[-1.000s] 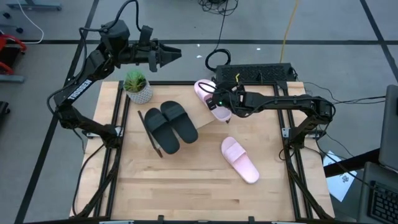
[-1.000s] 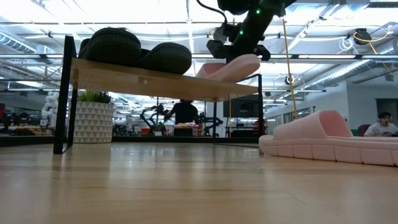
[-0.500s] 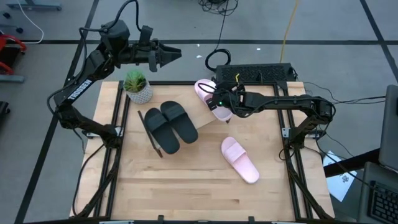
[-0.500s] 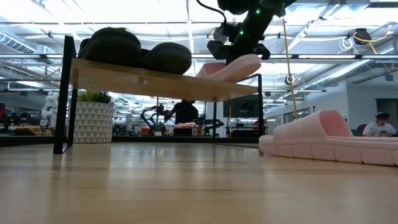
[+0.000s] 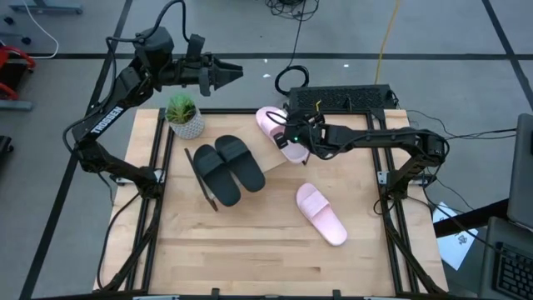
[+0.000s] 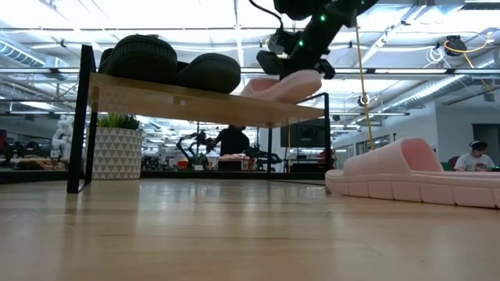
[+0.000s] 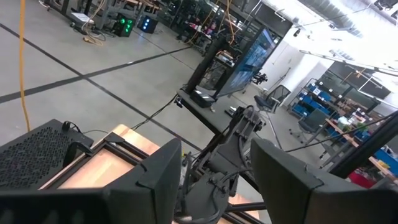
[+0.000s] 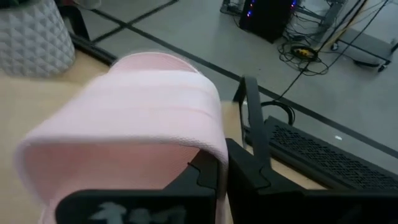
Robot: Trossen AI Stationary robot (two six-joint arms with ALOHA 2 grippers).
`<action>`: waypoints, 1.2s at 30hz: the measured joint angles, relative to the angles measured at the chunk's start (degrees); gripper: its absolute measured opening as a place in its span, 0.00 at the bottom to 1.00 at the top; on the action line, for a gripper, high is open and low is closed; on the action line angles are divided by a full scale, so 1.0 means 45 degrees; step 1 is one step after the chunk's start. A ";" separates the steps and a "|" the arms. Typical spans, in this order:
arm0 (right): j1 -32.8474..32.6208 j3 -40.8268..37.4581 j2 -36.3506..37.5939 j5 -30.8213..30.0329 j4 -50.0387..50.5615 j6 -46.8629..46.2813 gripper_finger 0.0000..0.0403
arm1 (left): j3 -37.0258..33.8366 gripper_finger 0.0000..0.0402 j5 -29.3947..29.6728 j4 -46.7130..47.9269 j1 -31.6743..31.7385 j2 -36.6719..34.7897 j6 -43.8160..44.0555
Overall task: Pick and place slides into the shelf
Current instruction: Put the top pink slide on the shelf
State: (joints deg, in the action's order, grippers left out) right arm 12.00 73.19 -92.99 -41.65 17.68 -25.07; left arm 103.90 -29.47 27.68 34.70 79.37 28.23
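My left gripper (image 5: 226, 73) waits high beyond the bench's (image 5: 250, 242) far edge past the potted plant (image 5: 183, 115), jaws apart, empty. Black pair (image 5: 229, 167) already sits on the shelf (image 6: 187, 103); my right gripper (image 5: 293, 140) has jaws clamped on a pink slide's (image 5: 276, 129) strap, toe resting at the shelf's open right end. To seat it well I'd level the sole beside the black pair before opening; second pink slide (image 5: 321, 214) lies on the bench, nearer the front.
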 joint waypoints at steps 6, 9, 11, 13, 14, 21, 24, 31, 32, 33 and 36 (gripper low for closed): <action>0.0035 -0.0520 -0.0010 -0.0023 0.0102 -0.0278 0.01 | 0.0000 0.48 -0.0214 0.0000 0.0000 0.0000 0.0126; 0.0035 -0.0520 -0.0010 -0.0079 0.0046 0.0032 0.01 | 0.0000 0.48 -0.0218 0.0000 0.0000 0.0000 0.0126; 0.0035 -0.0520 -0.0010 -0.0096 0.0047 0.0076 0.01 | 0.0000 0.48 -0.0218 0.0000 0.0000 0.0000 0.0126; 0.0063 -0.0525 -0.0010 -0.0097 0.0042 0.0158 0.01 | 0.0000 0.48 -0.0218 0.0000 0.0000 0.0000 0.0121; 0.0080 -0.0520 -0.0010 -0.0110 0.0045 0.0221 0.01 | 0.0000 0.48 -0.0218 0.0000 0.0000 0.0000 0.0121; 0.0176 -0.0534 0.0130 -0.0403 0.0202 0.0672 0.01 | 0.0000 0.48 -0.0218 0.0005 0.0000 0.0000 0.0116; 0.0221 -0.0534 0.0273 -0.0466 0.0295 0.0872 0.01 | 0.0000 0.48 -0.0218 0.0000 0.0000 0.0000 0.0074; 0.0418 -0.0534 0.0301 0.0016 0.0795 0.0835 0.01 | 0.0000 0.48 -0.0214 0.0000 0.0000 0.0000 0.0007; 0.0441 -0.0530 0.0304 0.0245 0.0785 0.0834 0.01 | 0.0000 0.48 -0.0210 -0.0004 0.0000 0.0000 -0.0004; 0.0467 -0.0530 0.0318 0.0444 0.0771 0.0851 0.02 | 0.0000 0.48 -0.0210 0.0000 0.0000 0.0003 -0.0005; 0.0492 -0.0520 0.0325 0.0752 0.0737 0.0843 0.05 | 0.0000 0.48 -0.0209 -0.0005 0.0000 0.0000 -0.0005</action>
State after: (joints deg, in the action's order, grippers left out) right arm 14.22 70.85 -91.53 -38.26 20.99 -21.28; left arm 103.90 -30.41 27.66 34.70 79.37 28.21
